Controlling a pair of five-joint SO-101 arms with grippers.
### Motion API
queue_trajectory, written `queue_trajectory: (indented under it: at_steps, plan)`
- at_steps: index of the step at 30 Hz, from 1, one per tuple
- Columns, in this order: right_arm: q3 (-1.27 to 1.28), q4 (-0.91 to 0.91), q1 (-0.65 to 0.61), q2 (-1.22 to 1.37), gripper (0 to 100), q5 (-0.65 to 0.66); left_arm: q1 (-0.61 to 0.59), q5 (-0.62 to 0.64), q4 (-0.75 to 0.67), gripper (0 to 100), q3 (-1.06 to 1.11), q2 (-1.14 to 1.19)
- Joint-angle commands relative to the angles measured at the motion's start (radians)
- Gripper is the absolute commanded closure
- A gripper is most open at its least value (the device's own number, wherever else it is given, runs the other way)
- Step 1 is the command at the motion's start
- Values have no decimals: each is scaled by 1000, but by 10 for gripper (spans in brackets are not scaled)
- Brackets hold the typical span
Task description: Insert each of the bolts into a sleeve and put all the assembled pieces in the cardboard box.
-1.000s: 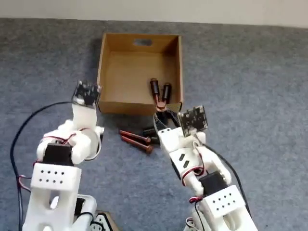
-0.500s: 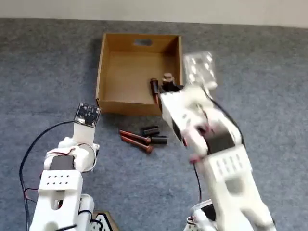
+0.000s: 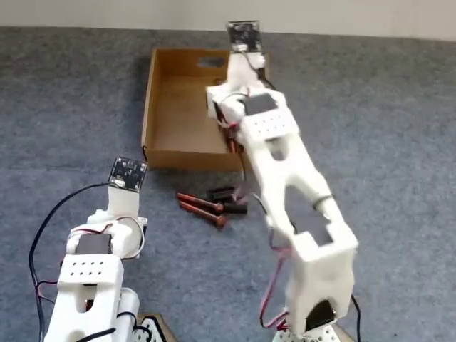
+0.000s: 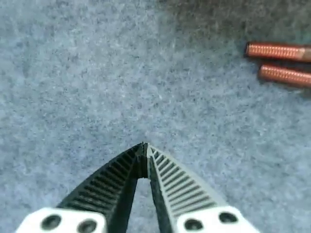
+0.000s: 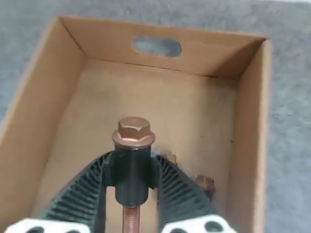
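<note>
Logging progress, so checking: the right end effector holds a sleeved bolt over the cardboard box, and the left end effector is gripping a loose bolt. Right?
Not quite. The left wrist view shows the left end effector shut on nothing over the carpet; the two loose bolts lie apart from it. The right end effector does hold a sleeved bolt over the cardboard box.

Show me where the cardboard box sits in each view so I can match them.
High view: the cardboard box is at top centre, under the right arm.
Right wrist view: the box lies below the right gripper, which holds a sleeved bolt.
Left wrist view: carpet and two loose bolts, the pair before the box in the high view.
Shared landmark: the oval handle hole in the box's far wall.
</note>
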Motion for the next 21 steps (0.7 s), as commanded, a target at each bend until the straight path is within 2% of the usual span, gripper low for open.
queue_trajectory:
  at_steps: [1,5,14,21]
  plan:
    - [-202,54,-27,119,993,-12,15,11,-15,992,-2,-16]
    - [-357,140,-67,239,993,-12,18,11,-15,992,-2,-15]
    - [-550,268,-62,464,993,-12,18,11,-14,992,-1,-13]
    - [-650,283,8,556,993,-12,18,9,-14,992,8,-16]
